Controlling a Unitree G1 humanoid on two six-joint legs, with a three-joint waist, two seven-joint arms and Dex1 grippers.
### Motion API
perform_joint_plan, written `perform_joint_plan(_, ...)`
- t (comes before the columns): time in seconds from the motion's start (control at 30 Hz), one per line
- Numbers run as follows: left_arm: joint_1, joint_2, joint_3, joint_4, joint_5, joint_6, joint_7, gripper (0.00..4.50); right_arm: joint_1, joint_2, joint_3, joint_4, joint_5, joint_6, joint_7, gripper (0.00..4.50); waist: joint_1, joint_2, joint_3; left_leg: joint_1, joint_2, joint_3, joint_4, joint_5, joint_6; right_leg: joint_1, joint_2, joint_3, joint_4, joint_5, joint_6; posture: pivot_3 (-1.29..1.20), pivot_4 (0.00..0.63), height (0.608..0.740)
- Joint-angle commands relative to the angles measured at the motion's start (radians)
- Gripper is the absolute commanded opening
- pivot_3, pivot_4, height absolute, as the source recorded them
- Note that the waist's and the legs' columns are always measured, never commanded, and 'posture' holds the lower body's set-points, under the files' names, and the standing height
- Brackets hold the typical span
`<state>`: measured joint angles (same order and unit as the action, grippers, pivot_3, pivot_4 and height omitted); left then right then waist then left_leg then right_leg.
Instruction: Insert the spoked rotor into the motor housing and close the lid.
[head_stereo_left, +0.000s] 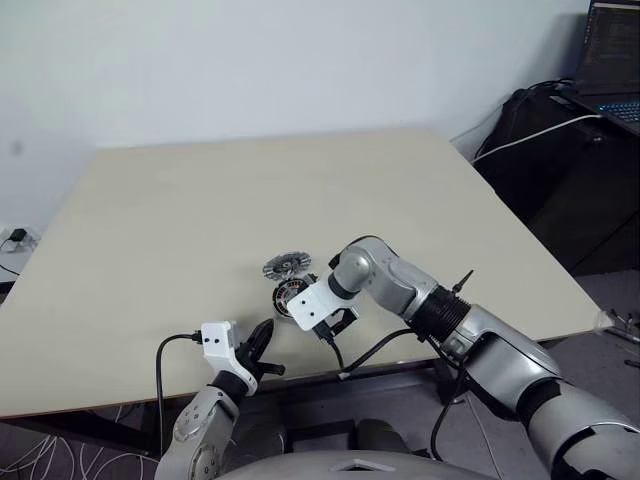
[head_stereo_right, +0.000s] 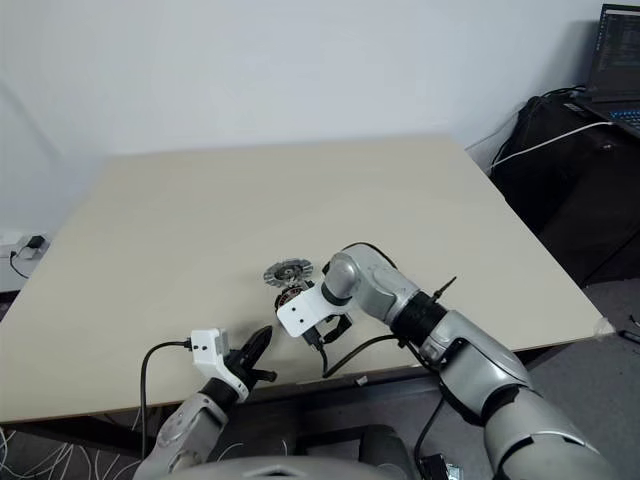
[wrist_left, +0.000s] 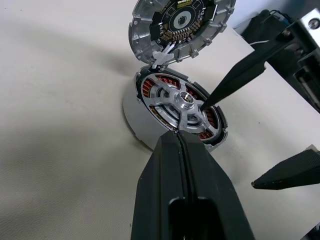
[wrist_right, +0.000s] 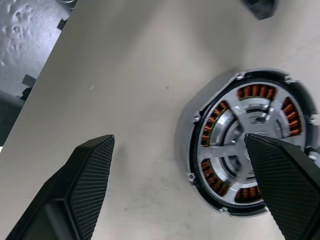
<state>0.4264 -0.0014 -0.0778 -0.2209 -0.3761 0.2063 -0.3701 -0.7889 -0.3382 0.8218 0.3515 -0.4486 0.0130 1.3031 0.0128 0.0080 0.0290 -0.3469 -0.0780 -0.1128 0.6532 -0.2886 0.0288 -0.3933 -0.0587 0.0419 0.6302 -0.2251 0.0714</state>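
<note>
The motor housing (wrist_right: 255, 91) lies on the table near its front edge, with red copper windings inside a dark ring. The spoked rotor (wrist_left: 182, 102) sits inside it, silver spokes and hub facing up. The lid (wrist_left: 180, 22), a notched silver disc with a dark board inside, stands tilted open at the housing's far side (head_stereo_left: 287, 265). My right gripper (wrist_right: 178, 142) is open and points down over the housing; one fingertip (wrist_left: 210, 100) is close beside the rotor's hub, the other hangs over bare table. My left gripper (wrist_left: 172, 136) is shut and empty, just short of the housing's near rim.
The pale table (head_stereo_left: 200, 220) stretches wide to the left and behind the parts. Off its right side stand a dark case (head_stereo_left: 540, 130) with a white cable and a laptop (head_stereo_left: 612, 55). The table's front edge runs just under both grippers.
</note>
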Motion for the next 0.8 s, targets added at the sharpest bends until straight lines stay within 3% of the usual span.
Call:
perform_joint_plan(0.03, -0.006, -0.012, 0.002, -0.006, -0.015, -0.03, -0.003, 0.0, -0.014, 0.014, 0.002, 0.01, -0.015, 0.009, 0.015, 4.47, 0.0, 0.0, 0.0, 0.0, 0.0, 0.0, 0.0, 0.0, 0.0, 0.0, 0.0, 0.0, 0.0, 0.0, 0.0, 0.0, 0.0, 0.74)
perform_joint_plan(0.23, -0.005, -0.017, 0.004, -0.002, -0.015, -0.038, -0.003, 0.0, -0.022, 0.031, 0.001, 0.04, -0.029, 0.016, 0.018, 4.47, 0.0, 0.0, 0.0, 0.0, 0.0, 0.0, 0.0, 0.0, 0.0, 0.0, 0.0, 0.0, 0.0, 0.0, 0.0, 0.0, 0.0, 0.74)
perform_joint_plan(0.27, -0.005, -0.017, 0.004, -0.002, -0.016, -0.039, -0.003, 0.0, -0.024, 0.032, 0.0, 0.045, -0.03, 0.016, 0.017, 4.29, 0.0, 0.0, 0.0, 0.0, 0.0, 0.0, 0.0, 0.0, 0.0, 0.0, 0.0, 0.0, 0.0, 0.0, 0.0, 0.0, 0.0, 0.74)
perform_joint_plan(0.33, -0.005, -0.017, 0.004, -0.002, -0.016, -0.042, -0.003, 0.0, -0.026, 0.033, -0.001, 0.052, -0.033, 0.017, 0.017, 3.88, 0.0, 0.001, 0.0, 0.0, 0.0, 0.0, 0.0, 0.0, 0.0, 0.0, 0.0, 0.0, 0.001, 0.0, 0.0, 0.0, 0.0, 0.74)
perform_joint_plan(0.7, -0.008, -0.021, 0.006, -0.001, -0.019, -0.045, -0.007, 0.0, -0.023, 0.037, -0.012, 0.057, -0.039, 0.028, 0.011, 0.31, 0.001, 0.002, -0.002, 0.0, 0.0, 0.0, 0.0, 0.0, 0.0, 0.0, 0.0, 0.0, 0.001, 0.0, 0.0, 0.0, 0.0, 0.74)
perform_joint_plan(0.73, -0.008, -0.021, 0.006, -0.002, -0.019, -0.045, -0.007, 0.0, -0.021, 0.038, -0.014, 0.056, -0.039, 0.03, 0.01, 0.06, 0.001, 0.002, -0.002, 0.0, 0.0, 0.0, 0.0, 0.0, 0.0, 0.0, 0.0, 0.0, 0.0, 0.0, 0.0, 0.0, 0.0, 0.74)
perform_joint_plan(0.8, -0.01, -0.023, 0.007, -0.001, -0.02, -0.045, -0.006, 0.0, -0.019, 0.036, -0.018, 0.057, -0.039, 0.031, 0.008, 0.06, 0.0, 0.002, -0.002, 0.0, 0.0, 0.0, 0.0, 0.0, 0.0, 0.0, 0.0, 0.0, 0.001, 0.0, 0.0, 0.0, 0.0, 0.74)
